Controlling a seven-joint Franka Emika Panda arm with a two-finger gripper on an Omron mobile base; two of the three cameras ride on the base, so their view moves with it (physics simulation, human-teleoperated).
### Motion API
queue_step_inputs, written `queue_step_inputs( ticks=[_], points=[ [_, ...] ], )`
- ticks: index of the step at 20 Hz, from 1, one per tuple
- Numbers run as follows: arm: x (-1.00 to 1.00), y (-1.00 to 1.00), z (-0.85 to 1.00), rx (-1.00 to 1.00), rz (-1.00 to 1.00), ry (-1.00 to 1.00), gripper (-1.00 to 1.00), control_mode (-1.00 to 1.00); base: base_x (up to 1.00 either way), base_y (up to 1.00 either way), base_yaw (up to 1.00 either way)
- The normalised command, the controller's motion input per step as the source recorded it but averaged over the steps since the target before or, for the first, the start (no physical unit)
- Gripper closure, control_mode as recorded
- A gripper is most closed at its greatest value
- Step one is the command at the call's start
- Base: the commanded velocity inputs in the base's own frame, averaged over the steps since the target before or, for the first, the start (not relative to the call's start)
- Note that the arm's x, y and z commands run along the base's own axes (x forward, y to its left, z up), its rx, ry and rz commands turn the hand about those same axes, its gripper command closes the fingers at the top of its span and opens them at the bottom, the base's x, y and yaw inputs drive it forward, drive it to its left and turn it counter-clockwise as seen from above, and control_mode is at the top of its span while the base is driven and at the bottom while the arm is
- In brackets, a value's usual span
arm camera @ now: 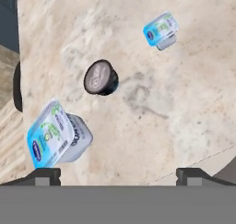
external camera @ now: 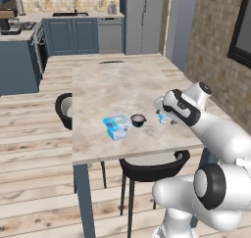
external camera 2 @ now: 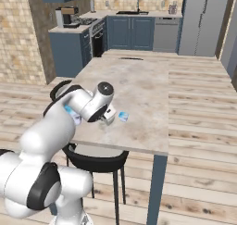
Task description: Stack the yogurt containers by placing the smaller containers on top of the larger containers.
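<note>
Black-framed chair (external camera: 152, 168) tucking under the near edge of the marble table (external camera: 117, 85), second dark chair (external camera: 63, 109) sitting at the left side.

Hovering above the near right part of the tabletop: gripper (arm camera: 118, 174), fingertips (arm camera: 46, 174) standing wide apart at the bottom of the hand view, gripping nothing, bare marble lying between them.

Lying just beyond, in a loose row across the near part of the table: light-blue rectangular tub (external camera: 116, 126) to the left, black cup (external camera: 138, 120) in the middle, tiny light-blue cup (external camera: 163, 118) to the right. All three resting apart on the marble, nothing stacked.

Blocking much: white arm crossing in front of the tiny cup in the left base view, leaving a sliver peeking past the wrist; covering most of the tub (external camera 2: 72, 113) in the right base view, leaving the tiny cup (external camera 2: 123, 116) clear.

Looking down from the hand camera: tub (arm camera: 55, 135) showing its printed white-and-blue lid, black cup (arm camera: 100, 78) showing a grey top, tiny cup (arm camera: 160, 31) lying farthest, all unobstructed.

Sitting far across the table: dark oval mark (external camera: 112, 62) near the far edge.

Standing beyond, across plank flooring: blue cabinets (external camera: 71, 35), steel fridge (external camera: 144, 19), brick wall (external camera: 211, 46) to the right. Showing in the right base view: coffee machine (external camera 2: 69, 15) on the blue counter.
</note>
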Motion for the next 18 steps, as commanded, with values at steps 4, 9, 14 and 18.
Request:
queue_step_inputs(
  ticks=[4,9,14,18],
  points=[
    [0.14,0.04,-0.11,0.00,0.00,0.00,-1.00,-1.00,0.00,0.00,0.00],
    [0.02,0.09,-0.12,0.00,0.00,0.00,-1.00,-1.00,0.00,0.00,0.00],
    [0.02,0.15,-0.14,0.00,0.00,-0.01,-1.00,-1.00,0.00,0.00,0.00],
    [0.08,0.10,-0.17,0.00,0.00,-0.01,-1.00,-1.00,0.00,0.00,0.00]
  ],
)
